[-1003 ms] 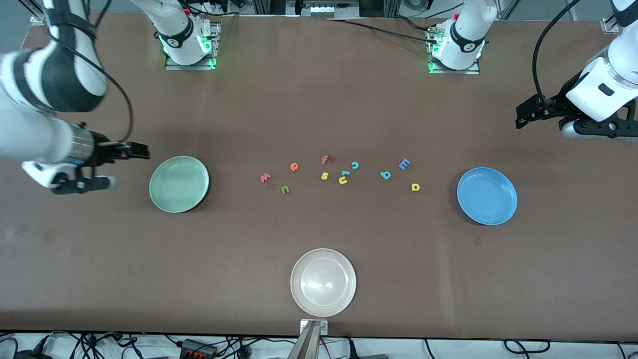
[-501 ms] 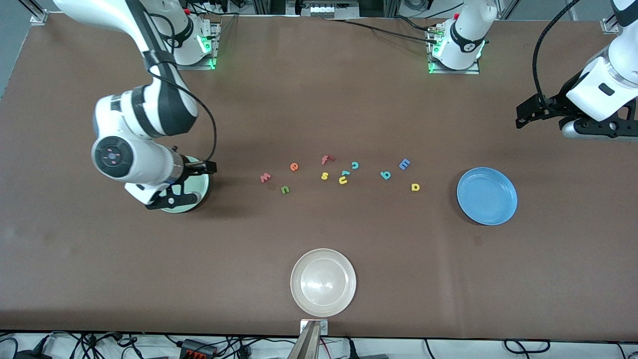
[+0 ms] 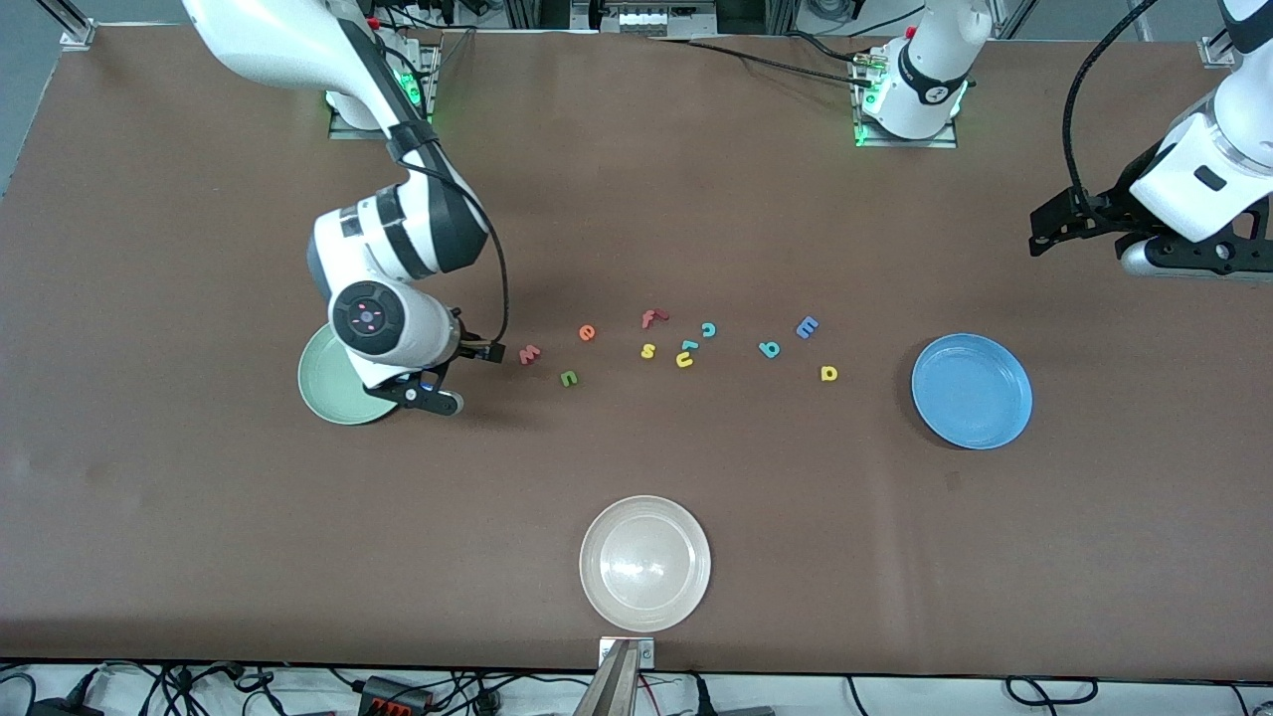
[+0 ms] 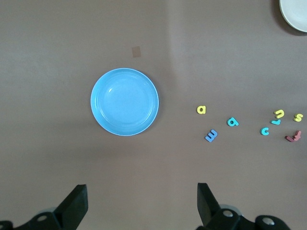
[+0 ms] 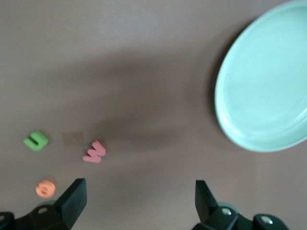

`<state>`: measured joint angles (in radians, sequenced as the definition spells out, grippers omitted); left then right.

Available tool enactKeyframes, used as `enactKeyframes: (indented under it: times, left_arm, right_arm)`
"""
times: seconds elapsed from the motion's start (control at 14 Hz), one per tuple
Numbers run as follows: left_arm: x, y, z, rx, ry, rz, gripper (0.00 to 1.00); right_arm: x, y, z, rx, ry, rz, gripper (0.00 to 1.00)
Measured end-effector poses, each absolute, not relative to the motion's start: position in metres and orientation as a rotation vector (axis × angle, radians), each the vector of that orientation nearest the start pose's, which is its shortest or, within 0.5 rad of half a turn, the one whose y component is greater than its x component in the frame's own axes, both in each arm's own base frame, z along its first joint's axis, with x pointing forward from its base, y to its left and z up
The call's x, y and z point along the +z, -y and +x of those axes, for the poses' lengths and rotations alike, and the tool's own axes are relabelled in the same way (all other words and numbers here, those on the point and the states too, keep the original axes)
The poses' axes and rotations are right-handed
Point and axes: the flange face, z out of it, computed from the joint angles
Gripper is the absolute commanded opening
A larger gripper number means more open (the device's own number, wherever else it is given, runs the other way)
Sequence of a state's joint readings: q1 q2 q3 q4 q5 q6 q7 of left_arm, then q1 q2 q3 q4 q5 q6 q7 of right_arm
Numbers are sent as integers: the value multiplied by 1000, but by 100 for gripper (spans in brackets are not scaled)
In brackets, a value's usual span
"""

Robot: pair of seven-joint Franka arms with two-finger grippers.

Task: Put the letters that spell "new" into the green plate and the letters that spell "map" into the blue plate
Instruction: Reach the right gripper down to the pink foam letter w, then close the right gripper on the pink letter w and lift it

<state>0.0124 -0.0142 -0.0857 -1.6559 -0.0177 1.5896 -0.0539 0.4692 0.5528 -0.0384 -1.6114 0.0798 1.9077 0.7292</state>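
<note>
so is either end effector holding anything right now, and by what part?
Nothing held. Right end effector is open over bare table between the green plate and the w; left end effector open, waiting.

White arms, black joint bands, black cables.

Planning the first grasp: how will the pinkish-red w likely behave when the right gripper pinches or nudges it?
The pinkish-red w looks tiny and flat on the table, so it is probably very light and may slide when nudged. Lying flat, it should not roll or tip. The open right gripper needs a low pinch on its thin edges.
</note>
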Motion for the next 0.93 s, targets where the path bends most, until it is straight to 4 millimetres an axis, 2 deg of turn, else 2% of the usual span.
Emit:
enactKeyframes:
  times: [0.21,0.29,0.57,0.64,0.86,0.93]
  left_arm:
    - [593,42,547,90,-29,-3153,100]
    - [593,42,547,91,-29,-3153,100]
    - [593,42,547,93,-29,-3153,100]
    - [593,42,547,93,-29,-3153,100]
    - [593,42,547,93,-29,-3153,100]
    - [593,42,547,93,-29,-3153,100]
  right_arm:
    - [265,-304,589,356,-784,-3144,98]
    - [258,-307,589,344,-848,-3131,90]
    - [230,-326,584,287,-1086,-3067,85]
    - [225,-333,582,274,-1132,-3051,84]
    - [211,-342,578,257,-1213,-3025,70]
    - [207,-343,576,260,-1230,-3023,69]
